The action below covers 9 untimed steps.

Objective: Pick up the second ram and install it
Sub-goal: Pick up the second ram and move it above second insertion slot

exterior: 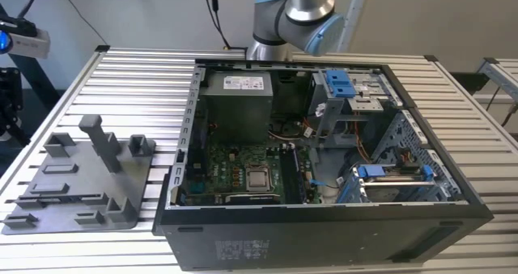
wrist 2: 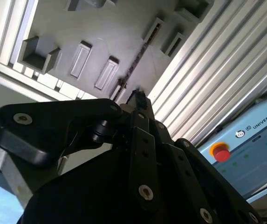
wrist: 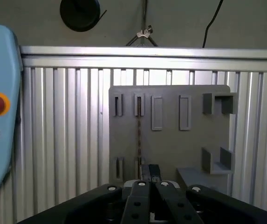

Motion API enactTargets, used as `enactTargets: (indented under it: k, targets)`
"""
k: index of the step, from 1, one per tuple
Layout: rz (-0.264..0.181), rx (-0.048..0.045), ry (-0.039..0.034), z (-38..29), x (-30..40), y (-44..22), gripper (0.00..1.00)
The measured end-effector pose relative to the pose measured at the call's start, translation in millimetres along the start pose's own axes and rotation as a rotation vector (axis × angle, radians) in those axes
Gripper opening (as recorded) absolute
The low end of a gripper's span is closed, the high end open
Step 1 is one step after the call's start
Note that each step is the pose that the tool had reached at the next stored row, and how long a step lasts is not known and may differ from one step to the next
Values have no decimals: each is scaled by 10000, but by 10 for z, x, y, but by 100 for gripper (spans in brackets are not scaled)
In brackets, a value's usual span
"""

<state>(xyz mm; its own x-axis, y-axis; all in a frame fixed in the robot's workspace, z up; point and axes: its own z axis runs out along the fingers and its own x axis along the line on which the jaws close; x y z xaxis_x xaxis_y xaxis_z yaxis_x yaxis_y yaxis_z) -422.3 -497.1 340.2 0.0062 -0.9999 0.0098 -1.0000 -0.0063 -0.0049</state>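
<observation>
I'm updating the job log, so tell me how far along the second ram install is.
Done: nothing visible for this stick. In the first wrist view the second ram stands on edge in the grey tray, not lifted. In hand: the gripper hangs over the tray, lined up with one end of the stick; it is not holding the stick. Left: the pick-up and seating it in the open computer case.

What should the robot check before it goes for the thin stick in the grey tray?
1. Second ram standing on edge in the grey tray: ok.
2. Gripper over the tray, near the ram's end: ok.
3. Gripper exactly in line with the ram: cannot tell.
4. Computer case open on top: ok.
5. Free slot on the motherboard: cannot tell.
</observation>
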Motion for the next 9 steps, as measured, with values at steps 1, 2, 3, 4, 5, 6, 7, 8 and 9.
enactTargets:
  k: [1, 2, 3, 4, 5, 6, 7, 8, 9]
  targets:
    - [0, 1, 0, 0, -1, 0, 11]
    - [0, 0, 0, 0, -1, 0, 11]
    - [0, 1, -1, 0, -2, 0, 12]
    - [0, 1, 0, 0, -3, 0, 12]
    - [0, 0, 0, 0, -3, 0, 17]
    - [0, 0, 0, 0, -4, 0, 24]
    - [0, 0, 0, 0, -4, 0, 24]
    - [0, 1, -1, 0, -5, 0, 30]
    - [0, 1, -1, 1, -6, 0, 36]
